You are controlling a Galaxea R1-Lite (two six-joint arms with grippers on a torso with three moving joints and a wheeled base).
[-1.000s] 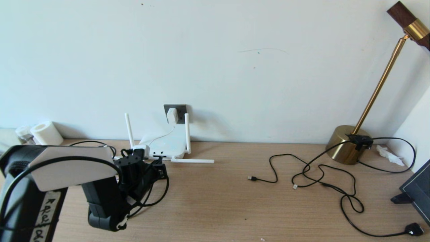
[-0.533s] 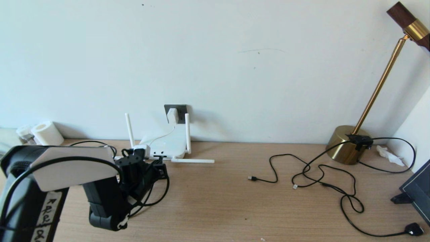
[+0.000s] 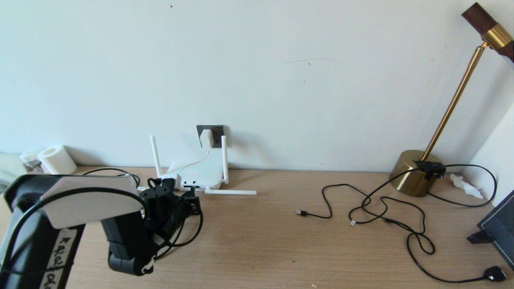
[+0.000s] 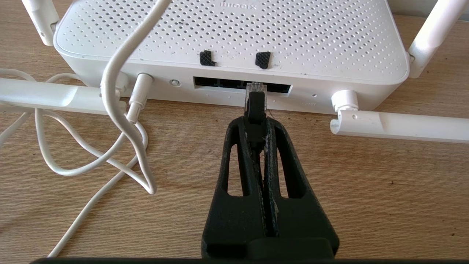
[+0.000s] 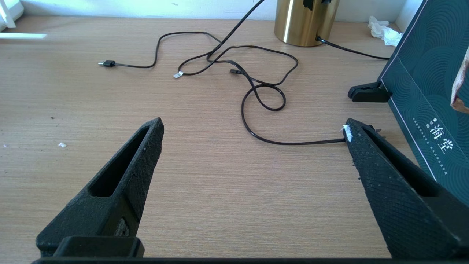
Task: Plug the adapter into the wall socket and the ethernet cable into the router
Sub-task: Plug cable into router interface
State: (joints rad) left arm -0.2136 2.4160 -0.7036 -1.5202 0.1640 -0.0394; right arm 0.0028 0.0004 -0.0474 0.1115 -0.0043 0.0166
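The white router (image 3: 199, 173) lies on the wooden table against the wall. Above it the white adapter (image 3: 206, 138) sits in the dark grey wall socket (image 3: 216, 130), and its thin white cord (image 4: 121, 73) runs down to the router (image 4: 234, 36). My left gripper (image 4: 255, 123) is shut on the black boot of the ethernet cable (image 4: 255, 106). The cable's clear plug tip (image 4: 255, 88) is at the mouth of the router's dark port slot (image 4: 220, 82); how deep it sits is hidden. In the head view the left gripper (image 3: 192, 199) is just in front of the router. My right gripper (image 5: 253, 124) hangs open over bare table.
One router antenna (image 3: 231, 192) lies flat on the table. Thin black cables (image 3: 381, 208) sprawl at the right, ending in a black plug (image 3: 494, 273). A brass lamp base (image 3: 411, 174) and a dark green box (image 3: 500, 228) stand far right. A paper roll (image 3: 56, 159) stands far left.
My left arm has barely shifted; its gripper stays shut on the ethernet cable at the router's ports. Nothing else has moved.
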